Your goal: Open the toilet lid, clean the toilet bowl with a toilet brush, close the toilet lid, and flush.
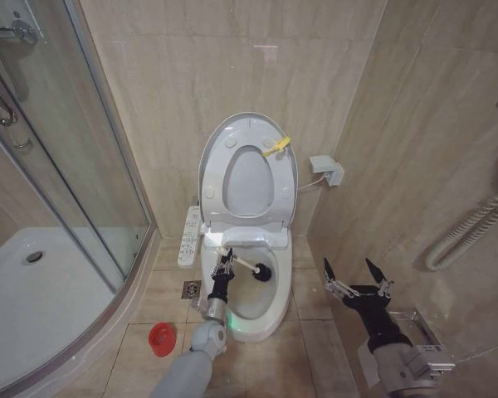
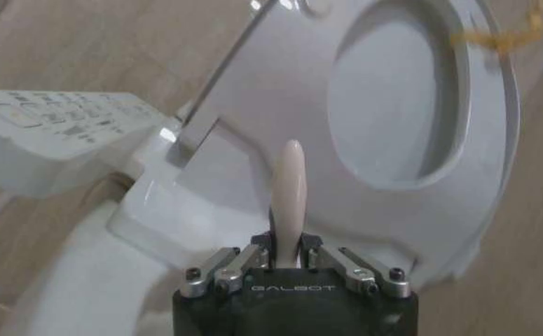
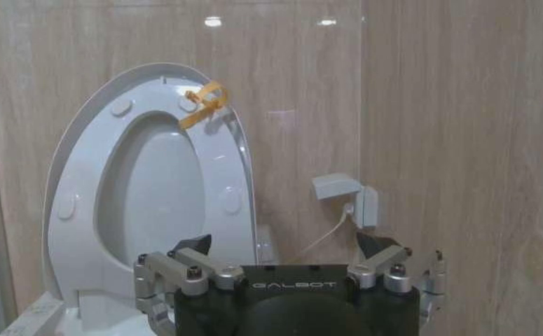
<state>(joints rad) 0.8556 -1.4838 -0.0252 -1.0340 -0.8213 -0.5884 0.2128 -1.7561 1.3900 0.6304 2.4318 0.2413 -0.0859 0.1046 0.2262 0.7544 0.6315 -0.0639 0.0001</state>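
White ceramic toilet bowl sat centre frame in the head view, toilet lid already raised against the wall, yellow clip at its rim near 1 o'clock. Toilet brush lay across the bowl's rear: dark bristle head inside the bowl, pale handle running from it toward 10 o'clock into the left gripper. Left gripper was clamped on the handle; in the left wrist view the handle end stuck out past the closed fingers toward the upright lid. Long axis roughly crosswise to the bowl, tilted down at the head. Judgement: scrubbing under way, left arm the working one. Right gripper hung at 3 o'clock of the bowl, well apart, fingers spread wide, idle. Red holder stood on the floor at 8 o'clock.
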